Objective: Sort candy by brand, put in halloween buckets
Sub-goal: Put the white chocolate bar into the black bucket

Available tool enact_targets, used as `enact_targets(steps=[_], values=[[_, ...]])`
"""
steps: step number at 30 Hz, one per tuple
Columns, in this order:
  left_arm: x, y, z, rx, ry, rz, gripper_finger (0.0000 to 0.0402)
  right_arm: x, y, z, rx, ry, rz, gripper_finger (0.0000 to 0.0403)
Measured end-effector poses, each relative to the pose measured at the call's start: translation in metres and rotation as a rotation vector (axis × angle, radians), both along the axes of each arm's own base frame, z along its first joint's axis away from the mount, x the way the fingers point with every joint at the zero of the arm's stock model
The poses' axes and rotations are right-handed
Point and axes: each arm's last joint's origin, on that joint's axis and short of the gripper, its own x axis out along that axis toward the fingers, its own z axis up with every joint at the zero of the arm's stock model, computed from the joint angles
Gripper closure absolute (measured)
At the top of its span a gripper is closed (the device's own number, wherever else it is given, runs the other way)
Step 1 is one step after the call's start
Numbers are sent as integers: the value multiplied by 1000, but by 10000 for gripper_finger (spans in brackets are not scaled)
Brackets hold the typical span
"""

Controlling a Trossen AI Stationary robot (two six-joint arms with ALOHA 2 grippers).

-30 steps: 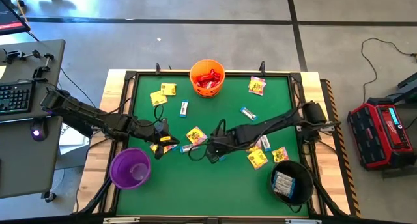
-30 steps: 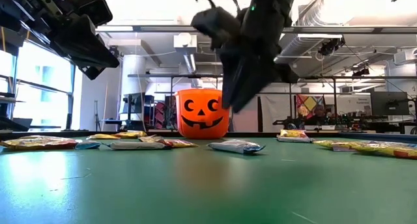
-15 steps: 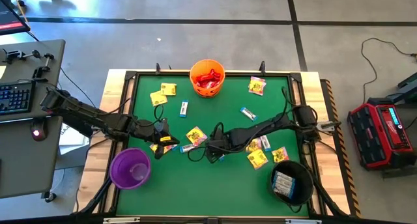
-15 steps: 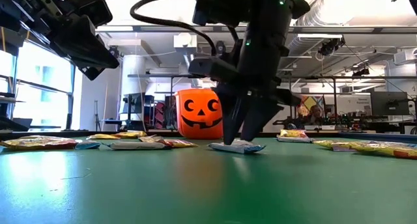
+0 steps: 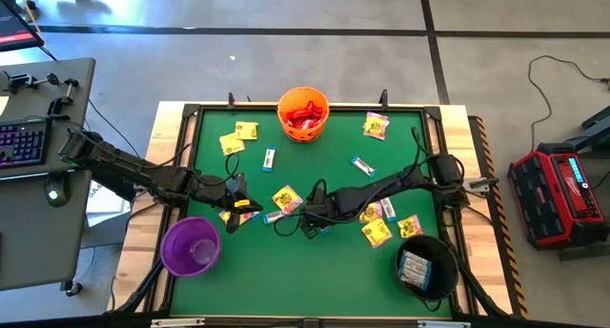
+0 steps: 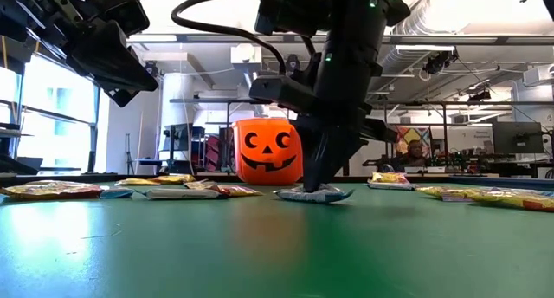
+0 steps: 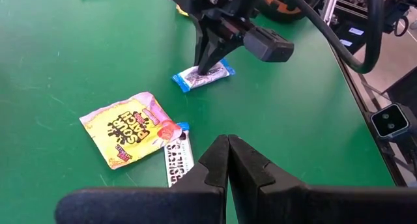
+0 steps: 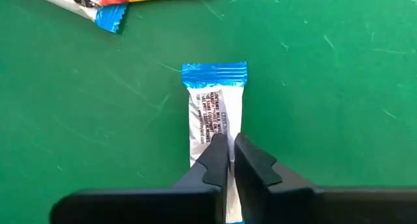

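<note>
Low view: green table [image 6: 260, 246], orange bucket [image 6: 268, 151], open-ceilinged workshop beyond.

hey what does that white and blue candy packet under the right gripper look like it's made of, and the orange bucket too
White-blue packet: looks like thin plastic film, slightly glossy, with crimped blue ends and small print; the right gripper has its jaws closed on it. Orange bucket: apparently molded plastic, smooth and somewhat shiny, with black pumpkin-face marks. Neither material is certain from looks alone.

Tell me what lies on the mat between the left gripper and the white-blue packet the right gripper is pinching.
In the left wrist view, a yellow packet and another white-blue packet lie between the left gripper and the pinched packet under the right gripper.
</note>
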Motion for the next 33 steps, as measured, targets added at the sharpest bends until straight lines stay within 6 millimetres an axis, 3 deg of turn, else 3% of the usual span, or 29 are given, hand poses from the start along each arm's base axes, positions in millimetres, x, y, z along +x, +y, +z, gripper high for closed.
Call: enact_targets(steps=[12, 18, 26, 33], values=[[0, 0, 0, -1, 0, 0, 402, -8, -1, 29, 27, -46, 5, 403], [0, 0, 0, 1, 0, 0, 401, -21, 5, 60, 40, -90, 19, 403], [0, 0, 0, 9, 0, -5, 402, -63, 22, 114, 111, -95, 65, 403], [0, 0, 0, 13, 1, -7, 401, -117, 41, 164, 225, -108, 53, 403]])
